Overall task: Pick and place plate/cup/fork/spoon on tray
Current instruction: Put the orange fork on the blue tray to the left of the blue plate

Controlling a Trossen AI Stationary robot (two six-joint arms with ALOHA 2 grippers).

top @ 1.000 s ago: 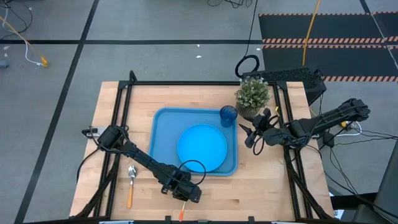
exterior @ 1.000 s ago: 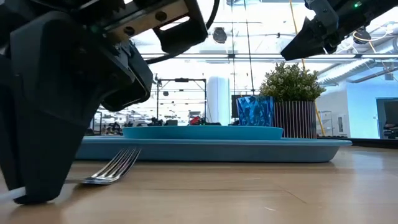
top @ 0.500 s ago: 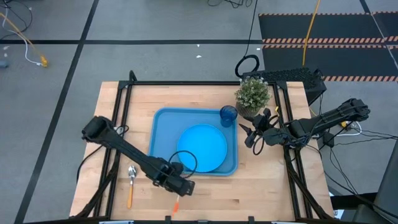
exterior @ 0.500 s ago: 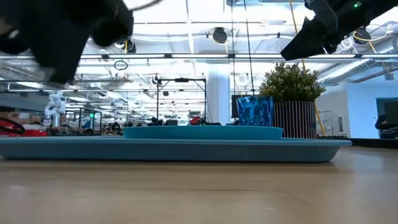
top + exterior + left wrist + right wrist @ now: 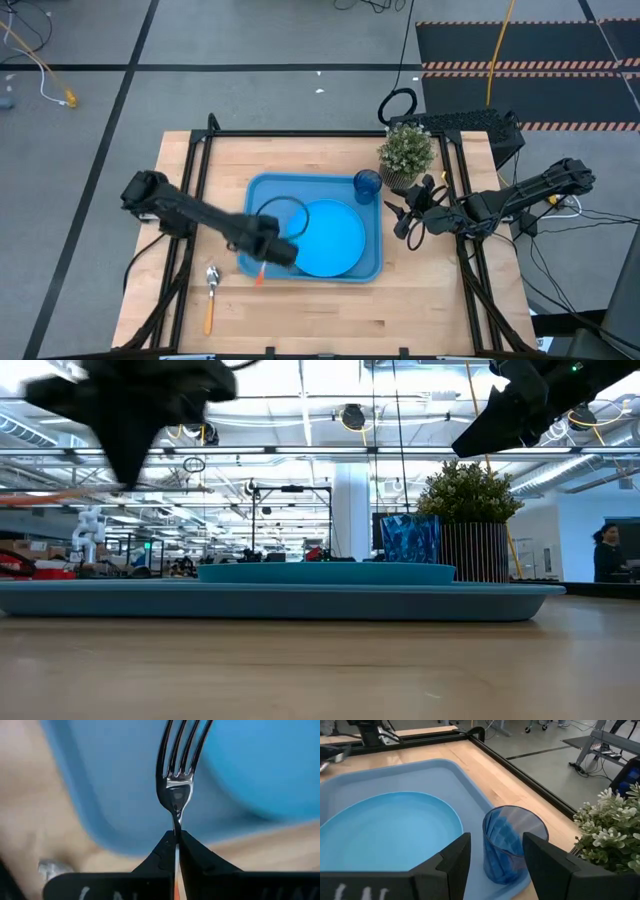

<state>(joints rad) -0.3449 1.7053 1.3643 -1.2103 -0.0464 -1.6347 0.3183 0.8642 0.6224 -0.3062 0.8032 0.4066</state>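
My left gripper (image 5: 268,252) hangs over the near left corner of the light-blue tray (image 5: 262,200), shut on the fork (image 5: 177,780). The fork's tines point ahead of the fingers and its orange handle (image 5: 258,276) sticks out toward the near edge. The round blue plate (image 5: 330,237) lies in the tray, and the cup (image 5: 367,185) stands in the tray's far right corner. The spoon (image 5: 210,296) lies on the table left of the tray. My right gripper (image 5: 402,215) is open and empty, right of the tray near the cup. My left gripper pinches the fork's thin neck (image 5: 175,822), just behind the tines, between its two fingertips. The fork lies along the fingers, tines ahead and handle running back between them. It is lifted clear above the tray's near left corner.
A potted plant (image 5: 406,152) stands just behind the cup at the far right. A black frame (image 5: 320,133) runs along the table's far edge and sides. Bare wood lies along the near edge (image 5: 400,320).
My left gripper has risen from the table near its front edge and gone toward the far edge and a little left, carrying the fork. The fork has lifted clear of the wood and now hangs over the tray's near left corner.
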